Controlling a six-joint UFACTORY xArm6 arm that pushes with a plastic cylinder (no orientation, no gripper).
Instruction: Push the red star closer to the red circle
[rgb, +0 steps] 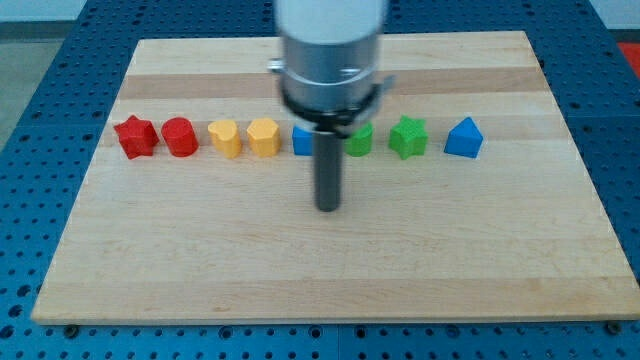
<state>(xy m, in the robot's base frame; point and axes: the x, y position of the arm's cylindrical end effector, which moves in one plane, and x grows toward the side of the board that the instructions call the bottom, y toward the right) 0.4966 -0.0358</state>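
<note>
The red star (135, 136) lies at the left end of a row of blocks, just left of the red circle (180, 137), the two almost touching. My tip (328, 207) rests on the board below the middle of the row, well to the right of both red blocks and touching no block. The arm's body hides part of the row's middle.
Right of the red circle stand a yellow heart (226, 138), a yellow hexagon (263, 136), a partly hidden blue block (302, 140), a partly hidden green block (359, 140), a green star (408, 137) and a blue triangle (463, 138). The wooden board (330, 270) lies on a blue perforated table.
</note>
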